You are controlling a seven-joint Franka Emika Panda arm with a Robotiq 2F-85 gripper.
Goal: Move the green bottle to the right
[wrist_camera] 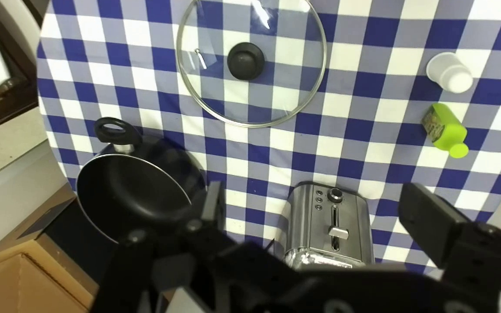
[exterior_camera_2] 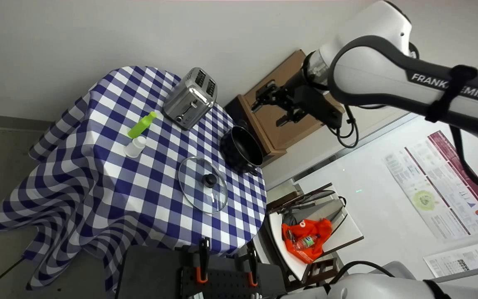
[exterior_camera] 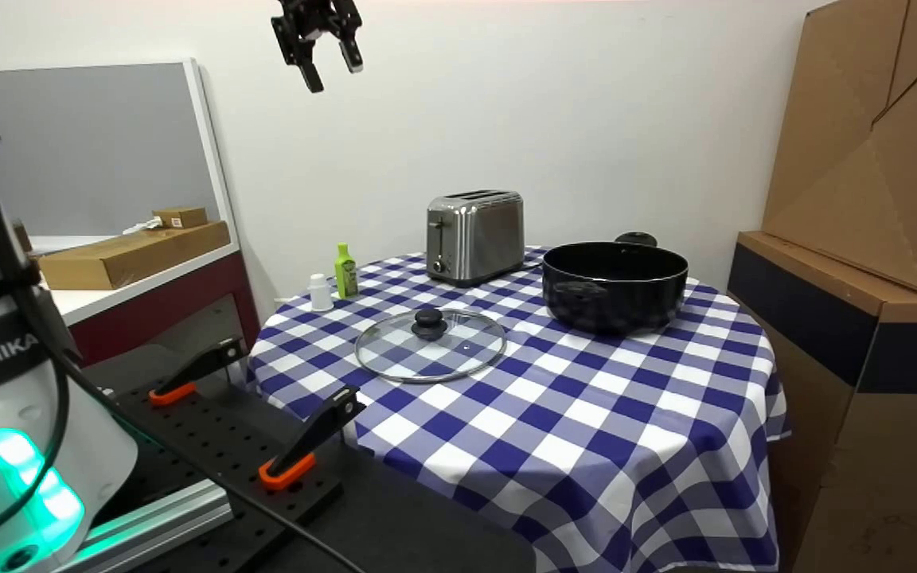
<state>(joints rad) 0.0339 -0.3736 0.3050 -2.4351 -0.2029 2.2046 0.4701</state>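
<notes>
The green bottle [exterior_camera: 345, 272] stands upright on the checkered tablecloth, next to a small white container and near the toaster. It also shows in an exterior view [exterior_camera_2: 141, 125], and in the wrist view [wrist_camera: 446, 127] it is at the right, seen from above with its cap toward the bottom. My gripper [exterior_camera: 334, 76] is high above the table, well apart from the bottle. It also shows in an exterior view [exterior_camera_2: 269, 115]. In the wrist view [wrist_camera: 311, 191] its fingers are wide apart with nothing between them at their height; the toaster lies below. The gripper is open and empty.
The white container [exterior_camera: 320, 293] stands close beside the bottle. A silver toaster [exterior_camera: 474, 237], a black pot [exterior_camera: 614, 294] and a glass lid with a black knob [exterior_camera: 431, 346] are on the round table [exterior_camera: 586, 414]. Cardboard boxes [exterior_camera: 864, 175] are stacked beyond the pot side.
</notes>
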